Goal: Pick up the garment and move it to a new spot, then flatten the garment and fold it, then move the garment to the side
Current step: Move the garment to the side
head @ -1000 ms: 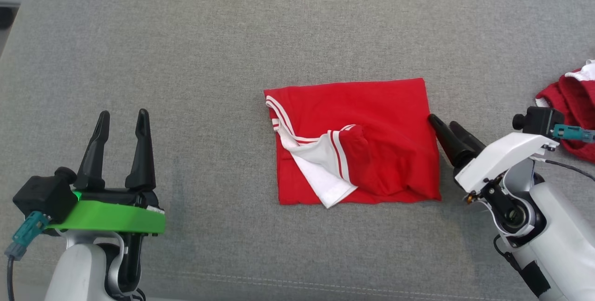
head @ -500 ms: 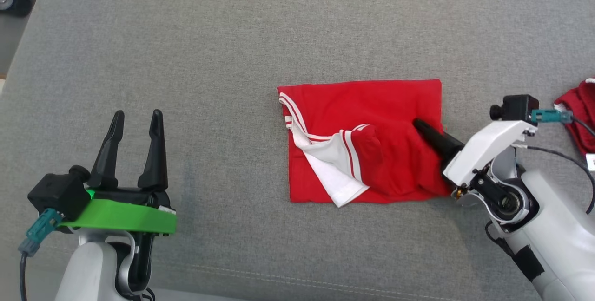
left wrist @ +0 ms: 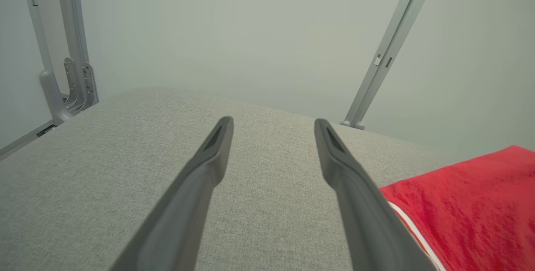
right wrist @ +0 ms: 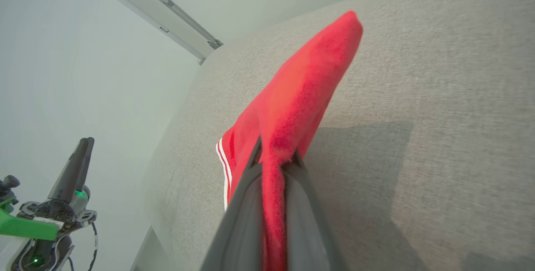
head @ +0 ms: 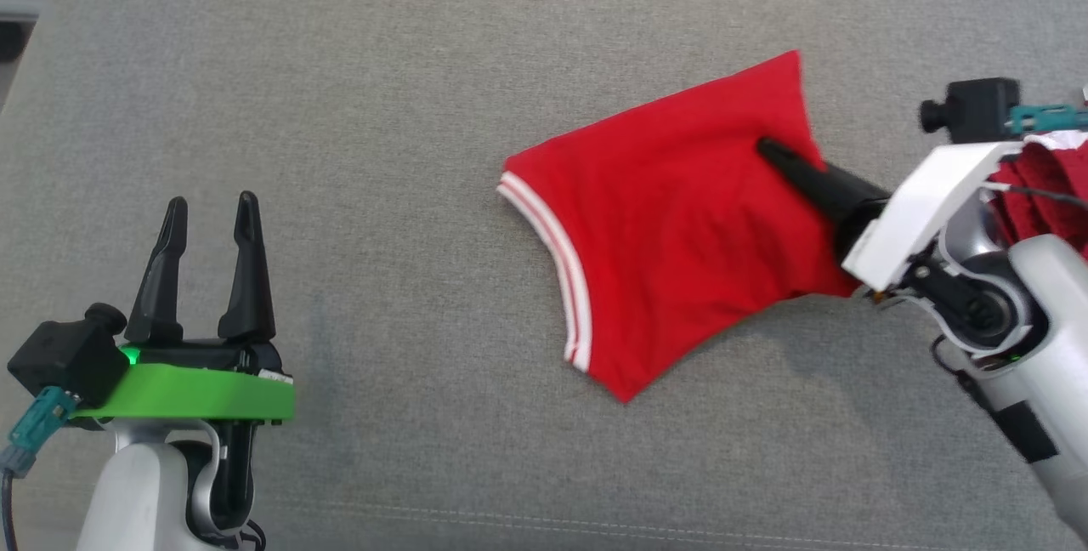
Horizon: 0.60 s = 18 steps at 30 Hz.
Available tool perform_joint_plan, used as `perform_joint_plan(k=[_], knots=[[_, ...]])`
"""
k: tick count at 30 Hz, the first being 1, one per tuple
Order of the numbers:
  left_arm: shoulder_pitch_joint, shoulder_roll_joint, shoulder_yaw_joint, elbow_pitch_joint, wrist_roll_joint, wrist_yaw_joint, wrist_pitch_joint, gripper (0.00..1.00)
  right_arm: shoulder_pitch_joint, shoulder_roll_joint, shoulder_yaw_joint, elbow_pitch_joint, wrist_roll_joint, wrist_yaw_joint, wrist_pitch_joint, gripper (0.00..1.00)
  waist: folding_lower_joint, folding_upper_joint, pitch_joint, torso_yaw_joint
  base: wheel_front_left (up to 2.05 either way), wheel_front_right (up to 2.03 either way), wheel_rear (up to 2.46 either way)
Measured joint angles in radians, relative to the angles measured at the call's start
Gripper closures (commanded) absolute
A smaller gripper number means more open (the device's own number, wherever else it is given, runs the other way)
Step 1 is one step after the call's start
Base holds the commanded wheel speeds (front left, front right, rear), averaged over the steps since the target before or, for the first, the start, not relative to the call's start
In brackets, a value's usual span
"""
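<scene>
The garment point(head: 671, 219) is red with white-striped trim. It hangs lifted above the grey cushion, casting a shadow below it. My right gripper point(head: 765, 147) is shut on its right part, with red cloth pinched between the two dark fingers point(right wrist: 246, 204) in the right wrist view, where the garment point(right wrist: 292, 99) drapes away from them. My left gripper point(head: 208, 211) stands open at the lower left, apart from the garment, nothing between its fingers point(left wrist: 209, 166). The garment's point(left wrist: 472, 208) edge shows at the lower right of the left wrist view.
The grey upholstered surface point(head: 382, 109) spreads under everything. Another dark red and white cloth point(head: 1050, 194) lies at the far right behind my right arm. Metal frame posts point(left wrist: 386, 53) stand beyond the surface's far edge.
My right gripper slid onto the garment's right edge, closed on it and lifted it up and to the right; the folded shape has opened out. The left arm stays put.
</scene>
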<state>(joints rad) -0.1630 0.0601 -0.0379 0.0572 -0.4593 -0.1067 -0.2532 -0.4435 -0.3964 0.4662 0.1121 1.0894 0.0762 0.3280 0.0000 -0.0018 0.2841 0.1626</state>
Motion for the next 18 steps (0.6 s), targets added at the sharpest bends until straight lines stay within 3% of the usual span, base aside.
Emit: perform_joint_plan(k=[2,11,18], knots=[[0.0,0.005,-0.001,-0.005,0.007,0.0,0.0,0.0,-0.003,-0.07,-0.06,0.001,-0.004,-0.032,0.009,1.0,0.0,0.0001,0.004,-0.024,0.0,0.0,0.0],[0.0,0.02,-0.02,-0.02,0.025,0.0,0.0,0.0,-0.01,-0.23,-0.223,0.038,0.006,-0.125,0.027,1.0,0.0,0.0,0.044,-0.086,0.0,0.0,0.0],[-0.019,0.023,-0.039,-0.038,0.034,-0.009,0.0,0.0,-0.05,-0.306,-0.308,0.055,0.011,-0.162,0.043,1.0,0.0,0.0001,0.082,-0.116,0.0,0.0,0.0]])
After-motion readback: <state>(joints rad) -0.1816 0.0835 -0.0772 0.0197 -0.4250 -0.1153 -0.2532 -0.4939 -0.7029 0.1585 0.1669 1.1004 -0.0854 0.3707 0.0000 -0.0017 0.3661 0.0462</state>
